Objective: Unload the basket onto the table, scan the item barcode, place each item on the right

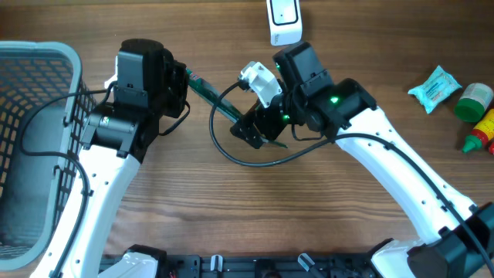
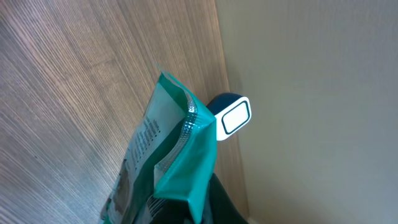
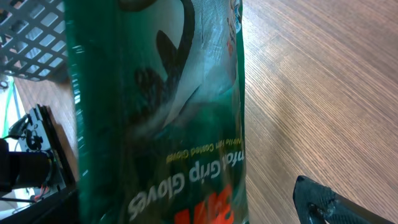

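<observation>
Clenched in left hand point(image 1: 185, 79), reaching right above wooden desk point(image 1: 193, 208): flat green plastic glove packet point(image 1: 208, 94); right hand point(image 1: 260, 131) released at packet's right end.

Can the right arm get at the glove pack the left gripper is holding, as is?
Probably yes. The right gripper is open and close beside the glove pack, which fills its wrist view. The left gripper grips the other end, and nothing sits between.
</observation>
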Robot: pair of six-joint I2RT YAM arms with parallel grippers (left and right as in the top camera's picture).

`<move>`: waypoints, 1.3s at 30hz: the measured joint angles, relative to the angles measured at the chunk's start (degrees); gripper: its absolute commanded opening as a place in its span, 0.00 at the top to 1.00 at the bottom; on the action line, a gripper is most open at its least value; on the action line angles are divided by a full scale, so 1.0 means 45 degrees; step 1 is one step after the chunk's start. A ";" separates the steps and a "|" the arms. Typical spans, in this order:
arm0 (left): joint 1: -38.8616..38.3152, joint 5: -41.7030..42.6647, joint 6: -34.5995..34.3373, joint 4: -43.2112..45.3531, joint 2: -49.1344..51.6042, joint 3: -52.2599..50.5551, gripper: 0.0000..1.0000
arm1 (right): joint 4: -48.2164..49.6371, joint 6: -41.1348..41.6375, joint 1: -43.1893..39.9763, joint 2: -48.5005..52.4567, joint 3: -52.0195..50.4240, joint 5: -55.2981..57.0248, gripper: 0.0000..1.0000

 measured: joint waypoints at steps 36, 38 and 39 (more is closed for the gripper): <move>0.0015 -0.3157 0.2589 -0.3084 -0.0563 0.0000 0.00 | -0.5430 -0.1059 -0.0481 -0.1802 -0.0155 -0.3876 0.95; 0.0015 -0.3473 0.2603 -0.3264 -0.0593 0.0000 0.00 | -0.6101 -0.1472 -0.0481 -0.2113 -0.0155 -0.4323 0.95; 0.0015 -0.3614 0.2608 -0.3429 -0.0593 0.0000 0.00 | -0.6421 -0.1637 -0.0481 -0.2234 -0.0155 -0.4478 0.95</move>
